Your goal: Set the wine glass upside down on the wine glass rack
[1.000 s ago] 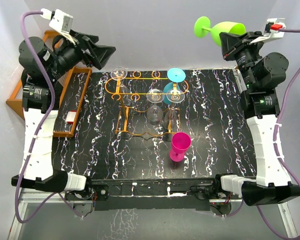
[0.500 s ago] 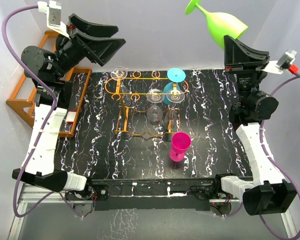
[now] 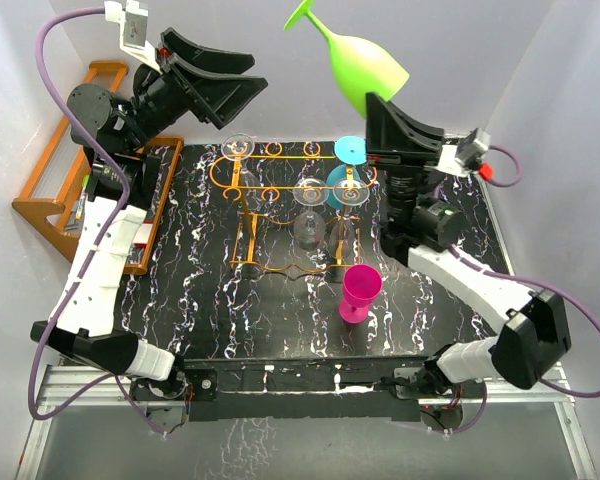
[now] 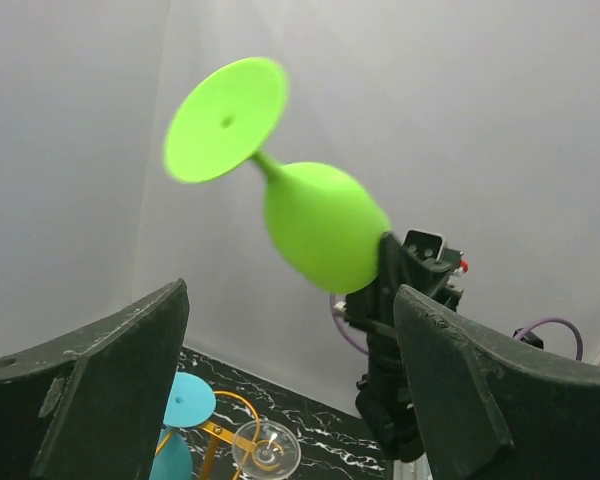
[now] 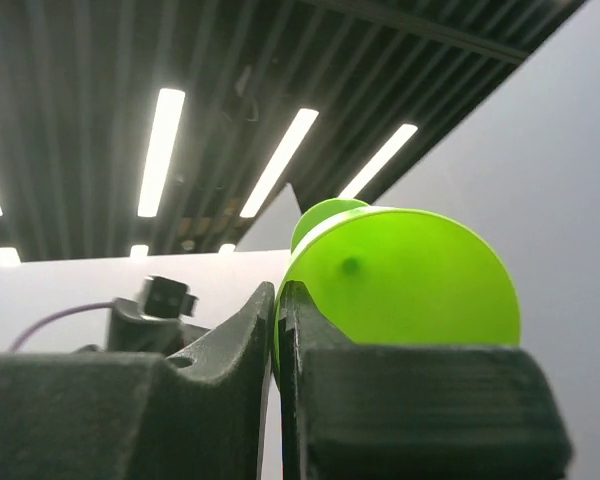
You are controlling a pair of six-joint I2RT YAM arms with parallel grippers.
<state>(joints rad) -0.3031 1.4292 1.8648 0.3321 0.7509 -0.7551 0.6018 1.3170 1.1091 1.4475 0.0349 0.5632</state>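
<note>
Your right gripper swung in toward centre since earlier frame, glass carried along. Pink cup stands near front. Rack mid-table, teal glass hanging on it. Right gripper pinches glass rim; glass high above table, foot tilted up-left. Left gripper jaws spread, empty, far left.

Wine glass is bright lime green. Counter is black with white marble-ish veins, and the wine glass rack is thin orange wire. Also a hot pink cup, a teal glass and an orange-brown wooden shelf.
</note>
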